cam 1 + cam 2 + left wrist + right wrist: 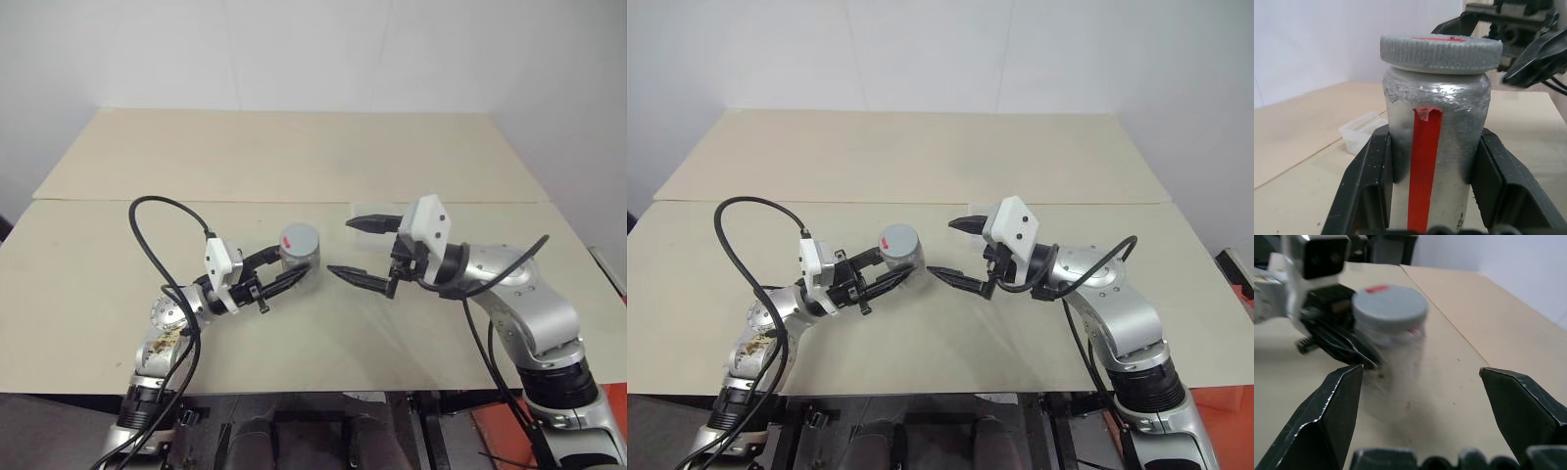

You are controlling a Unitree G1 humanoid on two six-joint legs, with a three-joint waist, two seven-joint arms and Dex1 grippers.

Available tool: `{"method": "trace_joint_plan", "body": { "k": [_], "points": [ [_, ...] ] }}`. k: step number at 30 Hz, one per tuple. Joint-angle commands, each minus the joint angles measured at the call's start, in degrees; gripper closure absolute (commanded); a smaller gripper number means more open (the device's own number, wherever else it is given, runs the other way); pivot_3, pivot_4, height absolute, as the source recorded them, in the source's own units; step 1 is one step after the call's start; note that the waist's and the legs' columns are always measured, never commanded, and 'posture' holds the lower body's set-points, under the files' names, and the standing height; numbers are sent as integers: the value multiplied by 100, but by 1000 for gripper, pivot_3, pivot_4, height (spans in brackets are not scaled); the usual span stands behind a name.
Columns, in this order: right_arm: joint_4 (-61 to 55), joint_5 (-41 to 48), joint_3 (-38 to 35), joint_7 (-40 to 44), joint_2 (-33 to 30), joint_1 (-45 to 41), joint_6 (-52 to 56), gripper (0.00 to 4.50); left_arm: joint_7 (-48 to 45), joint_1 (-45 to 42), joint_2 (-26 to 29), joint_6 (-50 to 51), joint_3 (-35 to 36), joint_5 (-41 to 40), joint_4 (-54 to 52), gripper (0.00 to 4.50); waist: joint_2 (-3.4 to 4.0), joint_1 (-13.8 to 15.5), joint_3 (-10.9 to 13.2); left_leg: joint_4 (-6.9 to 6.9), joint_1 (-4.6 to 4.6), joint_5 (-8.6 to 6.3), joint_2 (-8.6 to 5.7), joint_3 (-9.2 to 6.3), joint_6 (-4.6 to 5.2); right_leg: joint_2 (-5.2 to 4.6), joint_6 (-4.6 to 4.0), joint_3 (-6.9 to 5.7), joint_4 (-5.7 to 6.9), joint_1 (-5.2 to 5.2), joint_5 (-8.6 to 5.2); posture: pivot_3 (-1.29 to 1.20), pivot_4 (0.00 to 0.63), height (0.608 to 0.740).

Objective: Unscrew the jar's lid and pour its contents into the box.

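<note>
Head view: the left tool (290, 278) pinches the jar (300, 257) upright over the desk (294, 157); the right tool (359, 250), spread wide, sits just beside it.

Left wrist view: the lid (1441, 51) is on; the box (1360, 132) lies beyond.

Right wrist view: centre both fingers (1322, 421) around the lid before closing.

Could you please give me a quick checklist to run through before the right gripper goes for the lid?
1. Jar clamped by left gripper: ok, fingers shut on its sides.
2. Jar upright: ok.
3. Lid still on and free of the left fingers: ok, they sit below it.
4. Right gripper open wide enough for the lid: ok, jaws spread, nothing held.
5. Right gripper lined up on the lid: not ok, it stands apart, beside the jar.
6. Box ready on the table: ok; whether it is empty, cannot tell.
</note>
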Motion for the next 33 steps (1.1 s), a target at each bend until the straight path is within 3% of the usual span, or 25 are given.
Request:
{"method": "trace_joint_plan", "body": {
  "k": [1,15,33],
  "points": [
    [-384,219,-102,-228,167,-215,197,81,8,-62,-43,-178,-30,14,-56,2647,0,-9,0,0,1,0,0,0,0,1,0,0,1,0,0,0,150,740],
    [-240,-42,438,-513,749,-592,308,81,34,-121,-77,-197,-78,34,-85,2647,0,5,0,1,-1,0,0,0,0,0,0,-1,1,1,0,0,150,740],
    [134,63,458,-601,1018,-851,643,81,78,-117,-115,-239,-130,37,-103,2647,0,4,0,1,-1,0,0,0,0,0,0,0,1,0,0,0,150,740]
  ]
}}
